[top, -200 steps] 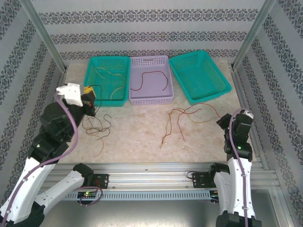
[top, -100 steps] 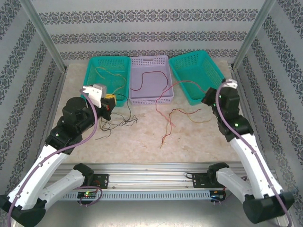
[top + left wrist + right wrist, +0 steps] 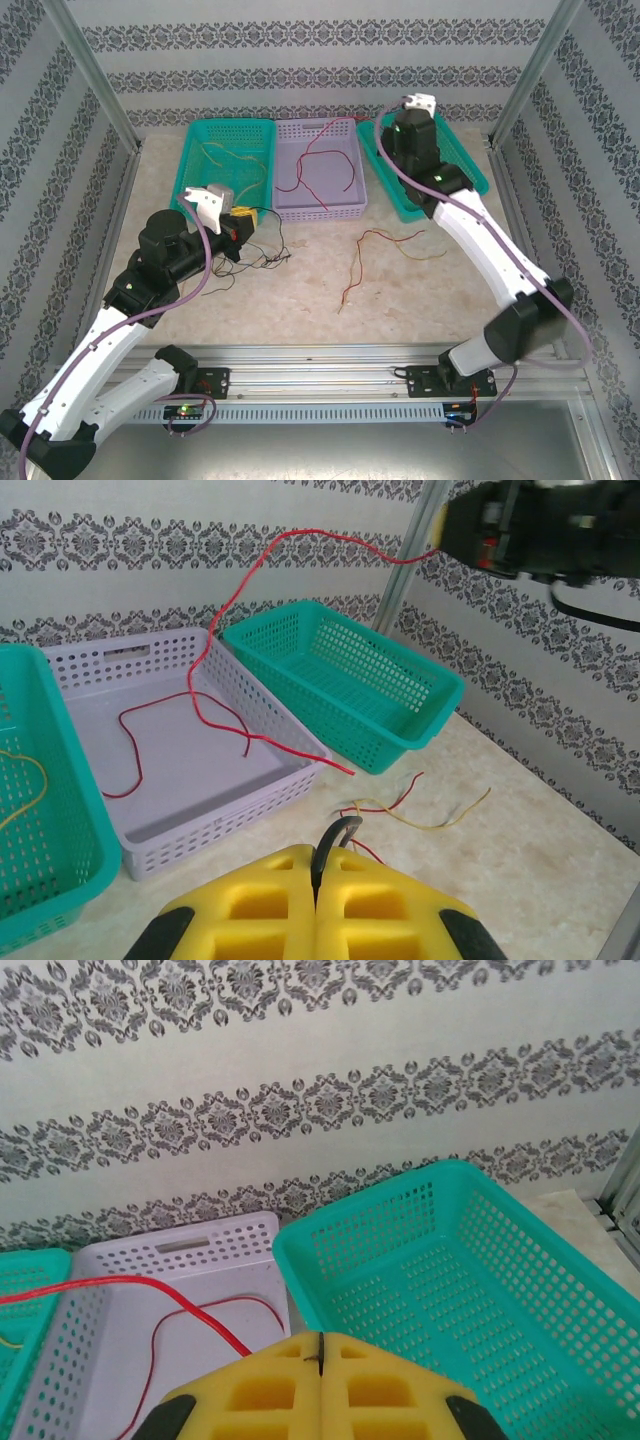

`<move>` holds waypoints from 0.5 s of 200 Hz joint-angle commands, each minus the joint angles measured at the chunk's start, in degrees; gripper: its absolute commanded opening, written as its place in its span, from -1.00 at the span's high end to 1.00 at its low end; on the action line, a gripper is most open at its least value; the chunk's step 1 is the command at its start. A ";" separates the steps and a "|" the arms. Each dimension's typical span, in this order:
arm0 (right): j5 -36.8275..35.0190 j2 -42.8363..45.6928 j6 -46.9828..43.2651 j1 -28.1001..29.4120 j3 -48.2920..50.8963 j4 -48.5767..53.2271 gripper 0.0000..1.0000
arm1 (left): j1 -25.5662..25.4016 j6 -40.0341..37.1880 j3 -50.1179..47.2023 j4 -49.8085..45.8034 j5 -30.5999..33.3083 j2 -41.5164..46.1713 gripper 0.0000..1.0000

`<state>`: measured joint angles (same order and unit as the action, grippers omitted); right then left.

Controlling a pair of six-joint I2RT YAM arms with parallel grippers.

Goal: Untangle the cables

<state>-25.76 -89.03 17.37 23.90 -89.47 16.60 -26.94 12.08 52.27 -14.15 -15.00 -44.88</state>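
The left tool (image 3: pixel 320 855) is being held fully closed, its yellow fingers pressed flat together, and a black cable (image 3: pixel 338 832) is being pinched between their tips. In the overhead view this tool is being held well above the tabletop (image 3: pixel 300 290), just in front of the left teal basket (image 3: pixel 195 150). The black cable is being let trail from it in loose loops onto the surface.

The right tool (image 3: pixel 320 1340) is likewise being held shut, and a red cable (image 3: pixel 215 630) is being gripped in it. This tool is being held raised above the far left corner of the right teal basket (image 3: pixel 480 1300). From it the red cable is being strung leftward through the air and is then being let hang in a long curve over the lavender basket (image 3: pixel 100 665). Its lower end is being seen near that basket's front rim; whether it is touching anything cannot be told.

A second red cable (image 3: pixel 125 750) is being carried on the floor of the lavender basket, and yellow cables (image 3: pixel 225 160) are being held in the left teal basket. A loose tangle of red and yellow cables (image 3: pixel 385 243) is being left lying on the tabletop in front of the lavender and right teal baskets, apart from both tools.
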 commanded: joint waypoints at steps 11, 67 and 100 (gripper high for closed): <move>-3.68 -10.28 -4.18 1.06 -12.38 3.61 1.00 | -0.07 0.25 -0.45 3.22 -1.00 0.70 1.00; -7.24 -27.75 -7.70 4.43 -29.56 9.10 1.00 | 0.01 -0.25 -0.48 2.81 -0.38 0.06 1.00; -6.76 -37.33 -7.46 5.60 -39.88 14.94 1.00 | -0.03 -0.64 -0.59 2.59 0.11 0.02 1.00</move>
<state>-30.72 -121.21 11.31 28.49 -122.76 25.54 -26.94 12.05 52.12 -14.06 -14.96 -45.06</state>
